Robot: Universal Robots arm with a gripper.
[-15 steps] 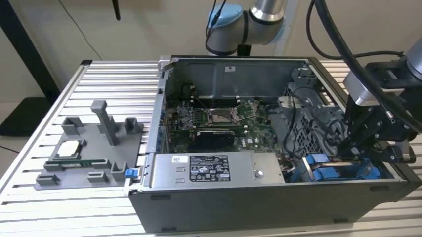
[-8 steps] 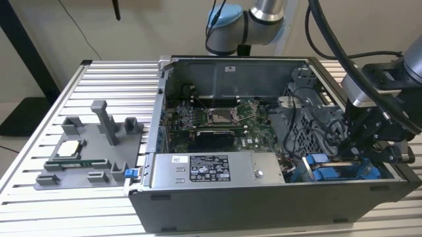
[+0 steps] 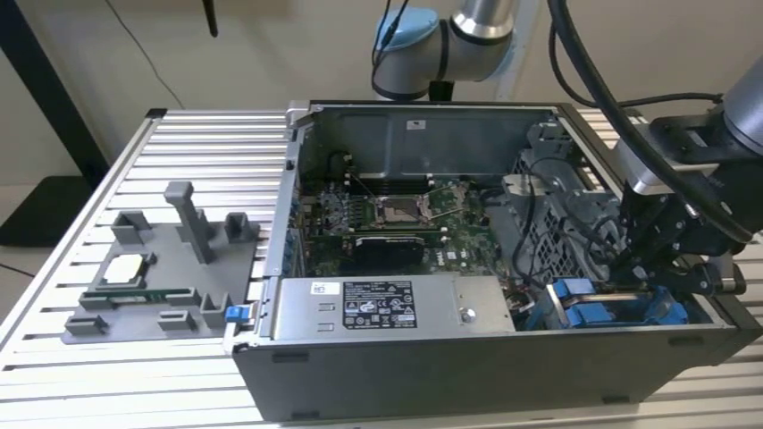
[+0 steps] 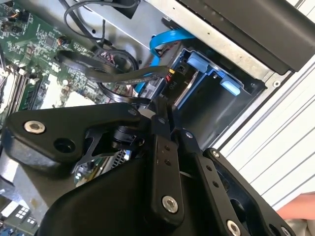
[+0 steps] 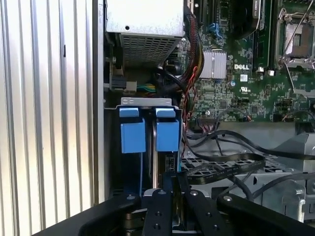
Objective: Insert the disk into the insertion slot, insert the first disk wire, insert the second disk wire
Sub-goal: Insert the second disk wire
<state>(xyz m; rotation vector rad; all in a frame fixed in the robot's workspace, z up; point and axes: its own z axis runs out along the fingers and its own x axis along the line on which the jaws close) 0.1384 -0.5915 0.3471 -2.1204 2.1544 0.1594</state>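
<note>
On the ribbed aluminium table [image 3: 71, 357], toward the exterior view's left, a grey fixture tray [image 3: 167, 295] carries a processor chip [image 3: 125, 268] and a memory stick [image 3: 138, 295]. Just beside it stands the open computer case [image 3: 477, 375], with the grey power-supply box [image 3: 388, 308] along its near wall and the motherboard [image 3: 394, 219] behind that.

At the case's near corner on the exterior view's right sits the insertion slot [image 3: 542, 308], the bay of the grey drive cage. The disk [image 3: 614, 313] is already down inside it, its blue caddy frame showing at the bay's mouth. In the first wrist view the caddy's two blue tabs [image 5: 147, 132] stand side by side under the cage's metal lip, with the slot [image 5: 113, 147] walls beside them.

The gripper [image 3: 667, 268] hangs directly over that corner, above the disk's end. In the second wrist view the gripper [image 4: 162, 115] has its fingertips drawn together (a narrow pinch, it seems), right at a black wire [image 4: 113, 73] and its connector, just beside the disk [image 4: 184, 88] edge in the blue frame; whether the jaws actually clamp the connector I cannot tell. A blue flat cable [image 4: 170, 37] curves past the slot [image 4: 231, 105] there. In the first wrist view the gripper [image 5: 172, 184] fingers point at the disk's [image 5: 162, 167] near end, between the blue tabs and the camera.
</note>
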